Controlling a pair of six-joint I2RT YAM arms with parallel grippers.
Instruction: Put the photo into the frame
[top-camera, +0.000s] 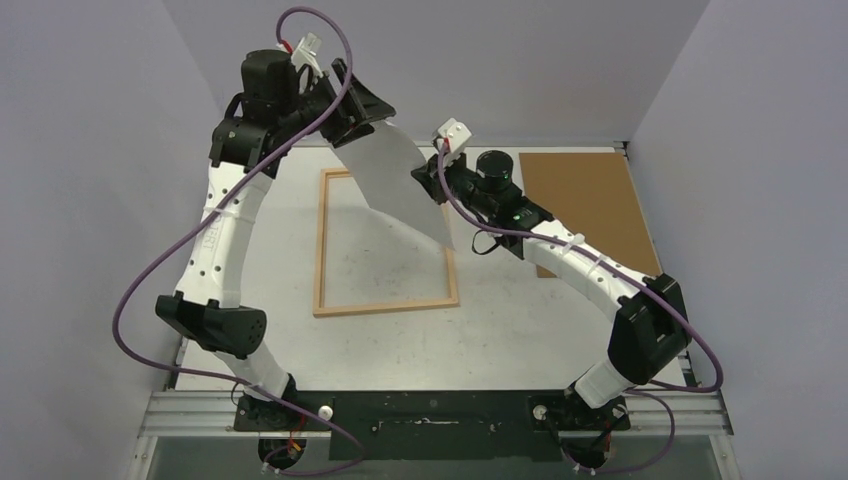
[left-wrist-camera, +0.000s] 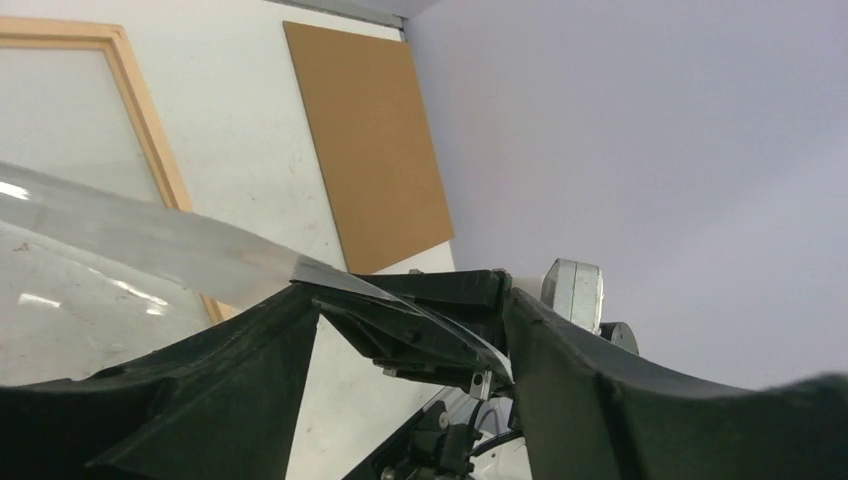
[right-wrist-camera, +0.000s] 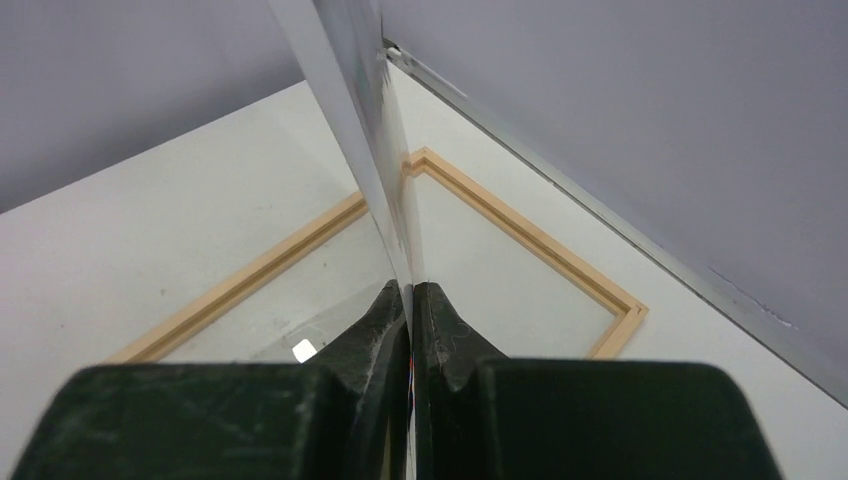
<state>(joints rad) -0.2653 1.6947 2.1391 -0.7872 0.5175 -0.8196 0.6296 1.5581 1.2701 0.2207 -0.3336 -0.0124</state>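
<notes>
Overhead, the photo (top-camera: 400, 185) hangs in the air above the far right part of the frame (top-camera: 385, 303), a thin, stiff-looking sheet tilted steeply, its upper edge far and left and its lower corner pointing down toward the frame's right rail. From this side it shows only a pale grey, slightly glossy face; the printed side cannot be seen. The right gripper (top-camera: 428, 180) is clamped flat on the sheet's right edge: in the right wrist view its two dark, matte fingers (right-wrist-camera: 385, 320) are pressed together with the sheet edge-on between them, a narrow bright sliver rising out of the seam. The left gripper (top-camera: 362, 118) sits at the photo's upper far edge with its jaws standing well apart; in the left wrist view the shiny sheet curves across the gap between them, and whether it touches either finger I cannot tell. The frame lies flat on the scuffed white table (top-camera: 520, 330), a narrow light-wood rectangle with mitred corners. Well to its right, at the far right of the table, lies a plain brown hardboard backing panel (top-camera: 585, 195), flat and matte.
</notes>
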